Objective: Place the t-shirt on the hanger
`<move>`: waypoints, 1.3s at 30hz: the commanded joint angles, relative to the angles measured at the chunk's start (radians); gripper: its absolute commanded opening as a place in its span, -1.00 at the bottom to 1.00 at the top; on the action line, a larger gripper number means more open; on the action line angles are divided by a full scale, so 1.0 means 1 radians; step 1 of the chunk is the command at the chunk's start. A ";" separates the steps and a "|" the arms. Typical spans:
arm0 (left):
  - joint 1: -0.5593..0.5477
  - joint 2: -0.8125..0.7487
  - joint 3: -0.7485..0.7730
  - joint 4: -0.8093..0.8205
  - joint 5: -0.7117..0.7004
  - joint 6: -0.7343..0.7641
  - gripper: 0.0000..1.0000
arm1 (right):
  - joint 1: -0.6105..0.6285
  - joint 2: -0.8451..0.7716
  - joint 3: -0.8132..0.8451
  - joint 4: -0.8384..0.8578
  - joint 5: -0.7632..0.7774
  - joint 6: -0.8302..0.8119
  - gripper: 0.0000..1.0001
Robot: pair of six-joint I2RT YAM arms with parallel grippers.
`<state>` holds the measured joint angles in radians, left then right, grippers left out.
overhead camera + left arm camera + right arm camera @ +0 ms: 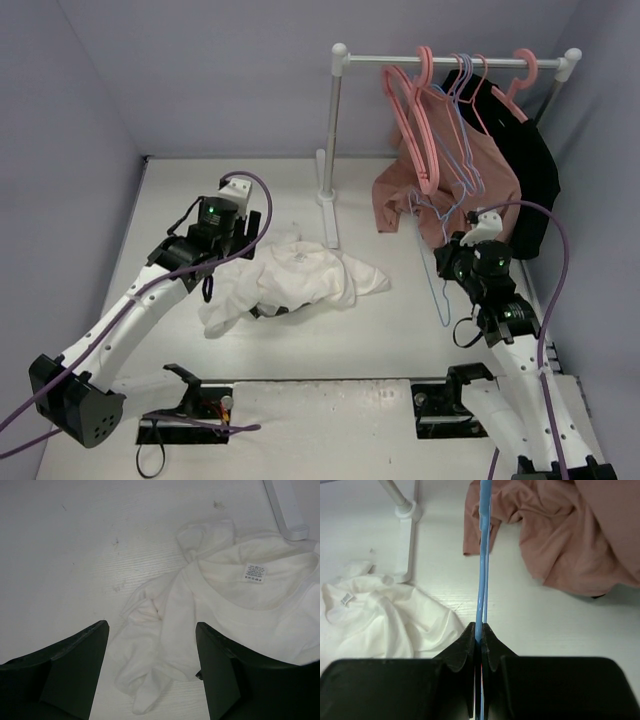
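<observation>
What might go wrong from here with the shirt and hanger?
The t-shirt lies crumpled, so the open left gripper may pinch several layers at once. The right gripper pinches only the thin wire of the hanger, which might twist or snag the pink top nearby.

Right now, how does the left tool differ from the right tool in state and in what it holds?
The left tool stands open and holds nothing; the right tool is shut on the hanger. The left tool points at the crumpled t-shirt; the right tool faces the pink top. Both have dark fingers.
</observation>
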<state>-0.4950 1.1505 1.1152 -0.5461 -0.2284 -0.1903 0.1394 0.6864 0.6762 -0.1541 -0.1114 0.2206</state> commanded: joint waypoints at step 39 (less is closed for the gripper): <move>-0.043 0.654 0.304 -0.071 -0.090 -0.492 0.09 | 0.139 -0.223 0.035 -0.054 -0.529 -0.067 -1.00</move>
<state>-0.5372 1.7885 1.3531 -0.6027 -0.2415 -0.6430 0.2614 0.4743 0.6949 -0.2704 -0.6577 0.1555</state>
